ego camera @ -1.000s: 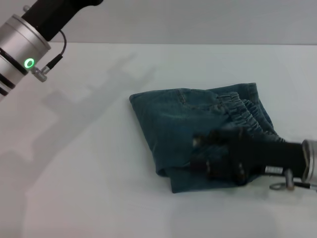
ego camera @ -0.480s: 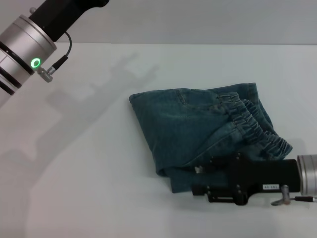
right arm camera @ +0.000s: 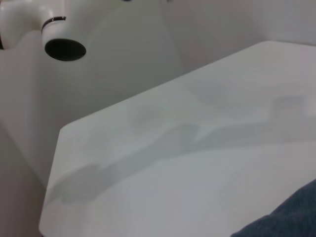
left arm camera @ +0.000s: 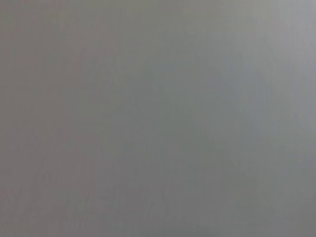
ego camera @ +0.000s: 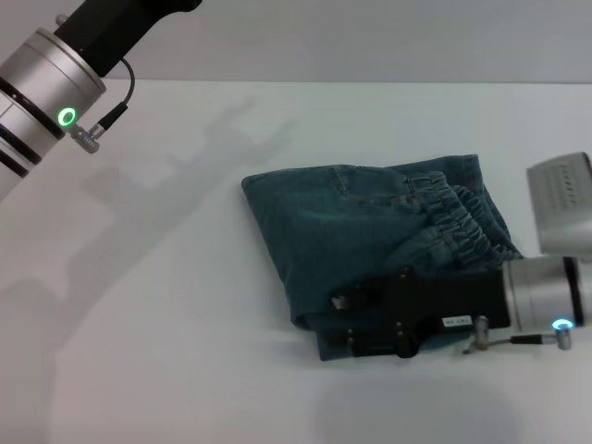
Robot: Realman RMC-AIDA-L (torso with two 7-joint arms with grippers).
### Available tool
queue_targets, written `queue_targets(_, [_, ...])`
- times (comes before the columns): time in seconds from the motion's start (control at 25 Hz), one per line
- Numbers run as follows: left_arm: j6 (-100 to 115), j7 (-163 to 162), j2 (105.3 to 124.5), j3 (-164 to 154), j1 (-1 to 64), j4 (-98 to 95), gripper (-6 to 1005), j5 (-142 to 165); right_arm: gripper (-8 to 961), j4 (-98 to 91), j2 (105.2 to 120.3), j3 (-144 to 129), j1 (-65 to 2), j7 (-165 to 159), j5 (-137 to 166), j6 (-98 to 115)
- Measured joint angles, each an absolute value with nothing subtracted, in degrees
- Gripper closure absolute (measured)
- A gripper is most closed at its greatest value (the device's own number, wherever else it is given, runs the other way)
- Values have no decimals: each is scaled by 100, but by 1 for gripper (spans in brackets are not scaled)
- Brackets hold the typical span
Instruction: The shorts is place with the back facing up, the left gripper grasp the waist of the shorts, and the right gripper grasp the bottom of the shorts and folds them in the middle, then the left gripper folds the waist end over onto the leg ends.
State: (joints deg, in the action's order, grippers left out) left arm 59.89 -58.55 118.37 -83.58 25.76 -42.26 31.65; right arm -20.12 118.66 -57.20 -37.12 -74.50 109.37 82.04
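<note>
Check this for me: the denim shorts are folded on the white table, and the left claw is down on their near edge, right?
Not quite: the head view shows the right claw low at the near edge of the folded shorts on the white table.

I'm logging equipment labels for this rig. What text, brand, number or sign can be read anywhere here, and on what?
Small white sticker on the right gripper body, over the shorts: print too small to read.
Left and right wrist views: no text.
Nothing else carries lettering.
</note>
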Motion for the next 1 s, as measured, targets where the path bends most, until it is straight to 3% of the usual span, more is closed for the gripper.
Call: queue_targets(1.0, [5994,-5853,11819,-8358,2577,-4157,163,3146,394,-1815,11917,-5788,-4378,-7621,10614,7168])
